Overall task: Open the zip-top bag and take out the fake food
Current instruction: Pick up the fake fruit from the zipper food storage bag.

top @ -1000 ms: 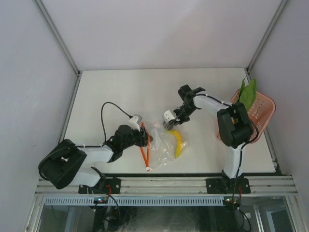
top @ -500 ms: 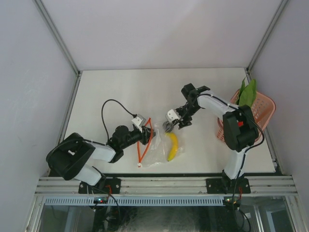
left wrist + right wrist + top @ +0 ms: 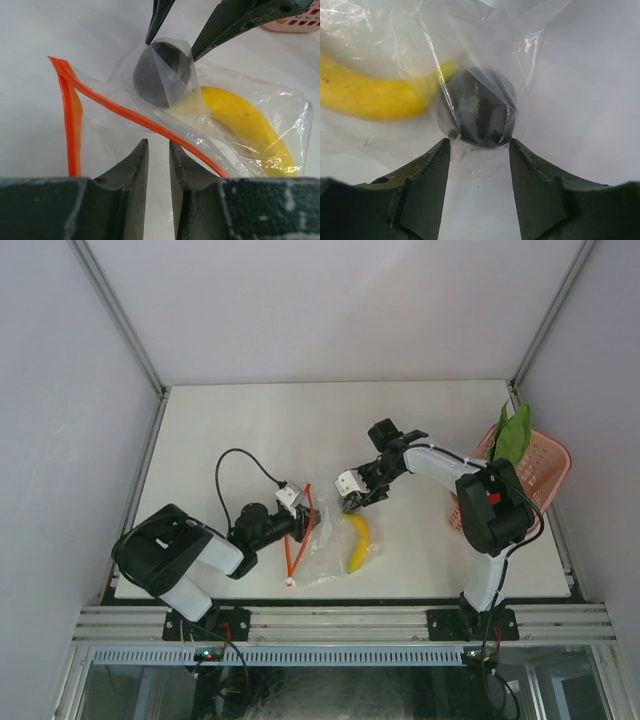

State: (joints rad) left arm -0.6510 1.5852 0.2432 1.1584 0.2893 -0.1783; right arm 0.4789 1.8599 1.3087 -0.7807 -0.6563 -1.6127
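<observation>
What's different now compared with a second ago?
The right tool has opened at the zip-top bag; its jaws now stand either side of the dark ball inside. The left tool has narrowed by the orange zipper, which now stands up. Bag and banana slid slightly left. The pink basket stayed put.

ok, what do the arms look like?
Both have white link shells and black joint housings. The left arm has a looping black cable; a small red item in the basket shows past the right arm. A white camera block sits at each wrist. Jaws are dark tapered wedges.
</observation>
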